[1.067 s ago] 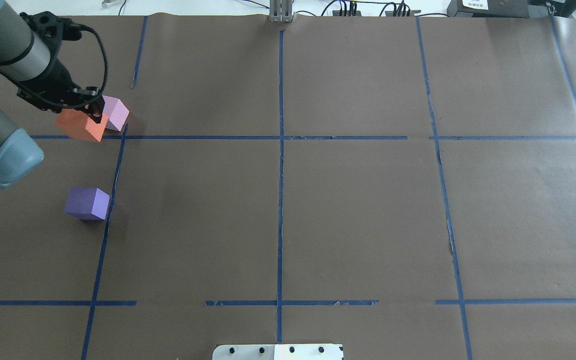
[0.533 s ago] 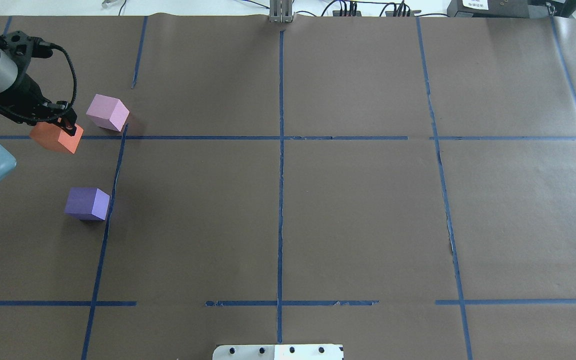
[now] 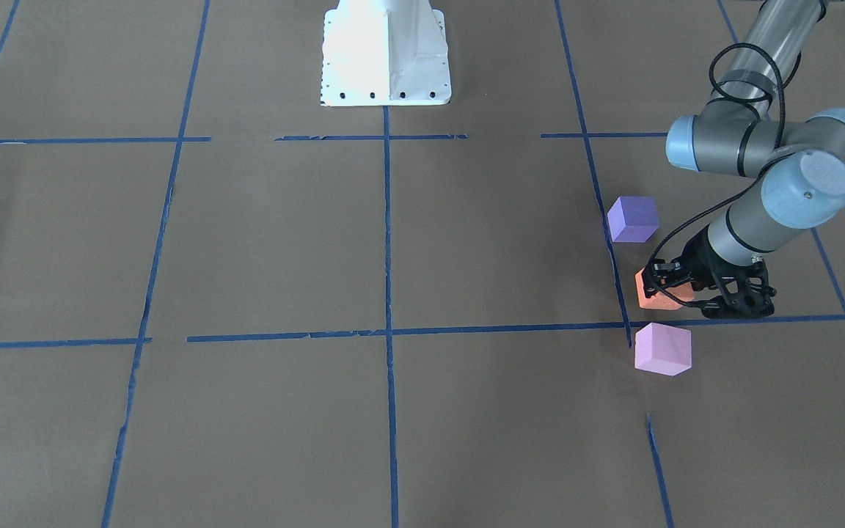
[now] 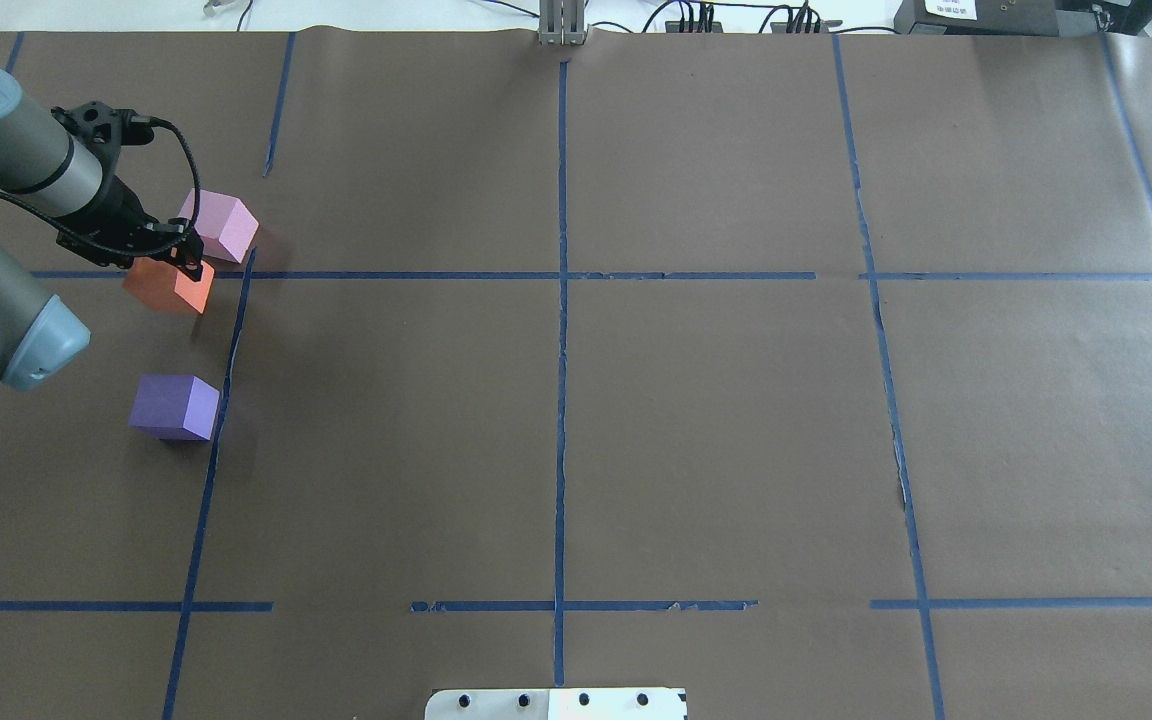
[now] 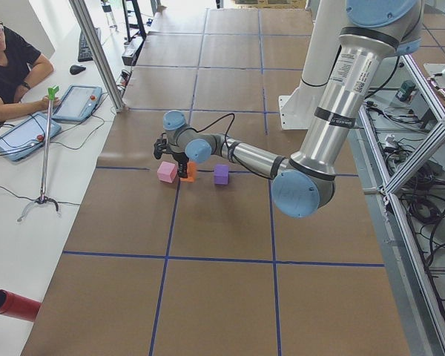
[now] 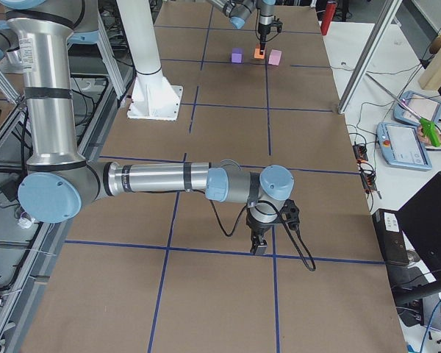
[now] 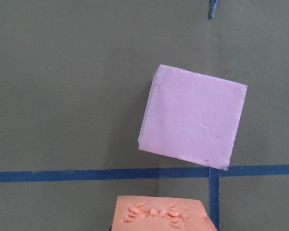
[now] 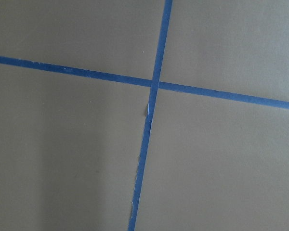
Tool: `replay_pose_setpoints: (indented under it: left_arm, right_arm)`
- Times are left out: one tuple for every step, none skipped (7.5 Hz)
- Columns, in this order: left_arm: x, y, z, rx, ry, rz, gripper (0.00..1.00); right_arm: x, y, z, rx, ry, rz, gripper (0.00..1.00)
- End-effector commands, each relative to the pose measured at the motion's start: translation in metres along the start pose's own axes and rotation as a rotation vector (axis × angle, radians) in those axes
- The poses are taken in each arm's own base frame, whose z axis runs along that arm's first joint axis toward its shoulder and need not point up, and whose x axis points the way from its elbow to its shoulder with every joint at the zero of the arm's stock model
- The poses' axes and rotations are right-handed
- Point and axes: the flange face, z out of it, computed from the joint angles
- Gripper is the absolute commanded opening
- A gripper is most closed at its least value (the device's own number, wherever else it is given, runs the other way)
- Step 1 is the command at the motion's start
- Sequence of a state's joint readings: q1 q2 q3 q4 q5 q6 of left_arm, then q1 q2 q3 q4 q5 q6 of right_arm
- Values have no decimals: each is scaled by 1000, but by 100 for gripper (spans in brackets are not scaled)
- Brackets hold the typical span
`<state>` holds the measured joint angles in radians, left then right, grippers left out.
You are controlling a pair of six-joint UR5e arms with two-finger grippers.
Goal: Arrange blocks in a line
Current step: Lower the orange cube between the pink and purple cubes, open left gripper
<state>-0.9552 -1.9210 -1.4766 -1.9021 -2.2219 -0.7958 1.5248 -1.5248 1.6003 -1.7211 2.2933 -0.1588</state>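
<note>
My left gripper [image 4: 181,266] is shut on the orange block [image 4: 166,286] and holds it low over the brown paper, just on the robot's side of the pale pink block [image 4: 221,225]. The violet-blue block [image 4: 174,406] sits nearer the robot, apart from both. In the front-facing view the orange block [image 3: 650,293] lies between the violet-blue block [image 3: 633,218] and the pink block [image 3: 661,349]. The left wrist view shows the pink block [image 7: 192,122] above the orange block's dented top [image 7: 161,214]. My right gripper [image 6: 259,246] shows only in the exterior right view; it is empty, but I cannot tell whether it is open or closed.
Blue tape lines [image 4: 561,275] form a grid on the brown paper. One tape line [image 4: 226,360] runs just right of the three blocks. The white robot base [image 3: 384,51] stands at the table's robot side. An operator [image 5: 4,63] sits beyond the far edge.
My left gripper carried the orange block away from the pink block's side toward the left edge, then back right. It now holds it just robot-side of the pink block.
</note>
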Motion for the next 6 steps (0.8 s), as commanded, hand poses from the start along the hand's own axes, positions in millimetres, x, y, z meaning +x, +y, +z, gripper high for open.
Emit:
replay_pose_setpoints:
  left_arm:
    - [5, 6, 10, -16, -3, -11, 0]
    - [7, 8, 14, -21, -4, -8, 0]
    - [8, 8, 16, -23, -4, -8, 0]
    - [9, 10, 17, -26, -3, -6, 0]
    - [8, 10, 18, -27, -4, -7, 15]
    - [6, 10, 18, -29, -6, -6, 70]
  right_arm:
    - [0, 0, 0, 0, 0, 1, 100]
    - [0, 0, 0, 0, 0, 1, 100]
    - [0, 0, 0, 0, 0, 1, 100]
    - [0, 0, 0, 1, 0, 0, 100]
    - [0, 0, 0, 0, 0, 0, 100]
    - [0, 0, 0, 0, 0, 1, 100]
